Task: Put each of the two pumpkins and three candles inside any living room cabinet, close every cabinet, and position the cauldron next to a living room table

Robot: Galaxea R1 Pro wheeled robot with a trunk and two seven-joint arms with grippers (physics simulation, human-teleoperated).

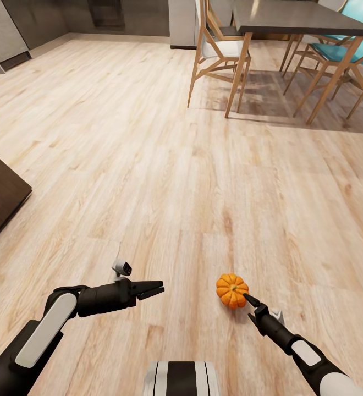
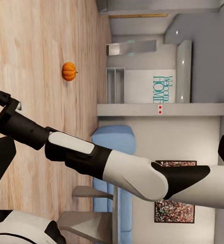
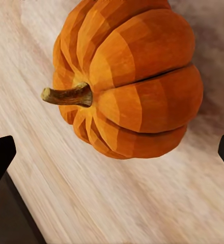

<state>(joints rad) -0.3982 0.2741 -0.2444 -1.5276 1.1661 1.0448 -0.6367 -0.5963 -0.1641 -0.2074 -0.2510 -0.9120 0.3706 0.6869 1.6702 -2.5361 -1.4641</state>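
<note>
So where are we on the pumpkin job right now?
Nothing looks finished yet. In hand: the right gripper is open and closing in on one pumpkin on the wooden floor, fingertips either side of it in the wrist view but not gripping. The left gripper hangs idle. Left: grasping it and carrying it to a cabinet.

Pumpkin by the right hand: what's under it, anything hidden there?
The pumpkin sits directly on the bare wooden floor, its stem showing. The right hand is open beside it. The patch of floor beneath it is covered.

Pale wood floor (image 1: 148, 165), dark dining table (image 1: 297, 22), wooden chairs (image 1: 217, 49).
</note>
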